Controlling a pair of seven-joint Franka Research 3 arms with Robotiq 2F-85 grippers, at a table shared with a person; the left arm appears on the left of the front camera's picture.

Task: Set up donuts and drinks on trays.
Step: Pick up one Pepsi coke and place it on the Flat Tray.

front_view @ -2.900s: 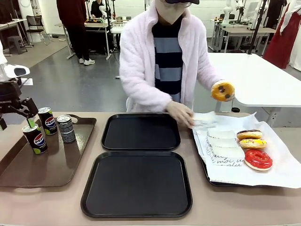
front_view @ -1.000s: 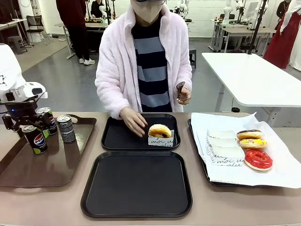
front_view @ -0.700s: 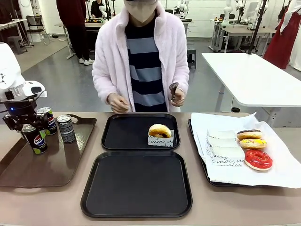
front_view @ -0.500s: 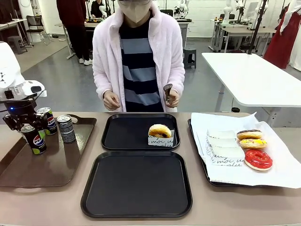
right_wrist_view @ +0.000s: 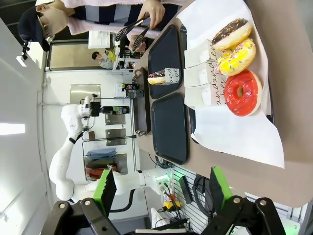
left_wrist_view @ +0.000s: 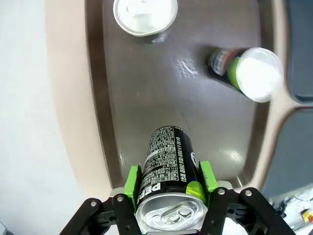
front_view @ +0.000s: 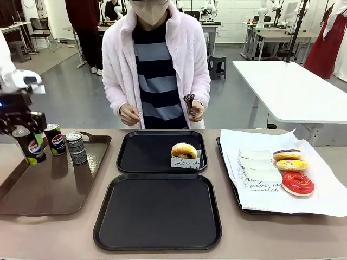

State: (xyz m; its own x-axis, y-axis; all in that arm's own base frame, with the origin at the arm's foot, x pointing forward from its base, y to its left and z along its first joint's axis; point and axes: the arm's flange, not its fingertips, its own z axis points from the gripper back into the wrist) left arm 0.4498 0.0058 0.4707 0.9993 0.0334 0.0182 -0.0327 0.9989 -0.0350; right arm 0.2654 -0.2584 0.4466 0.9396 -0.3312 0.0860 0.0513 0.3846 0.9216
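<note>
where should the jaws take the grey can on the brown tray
The grey can stands upright, slim and round, so probably take its upper body from straight above. Close front to back, since another can stands close on its left.

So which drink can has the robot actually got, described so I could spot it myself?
Find the brown tray at the table's left end in the front view. Over its far left corner is a black Pepsi can. Unlike the two cans standing on the tray, it is clamped between the robot's green-padded jaws, apparently lifted clear.
</note>
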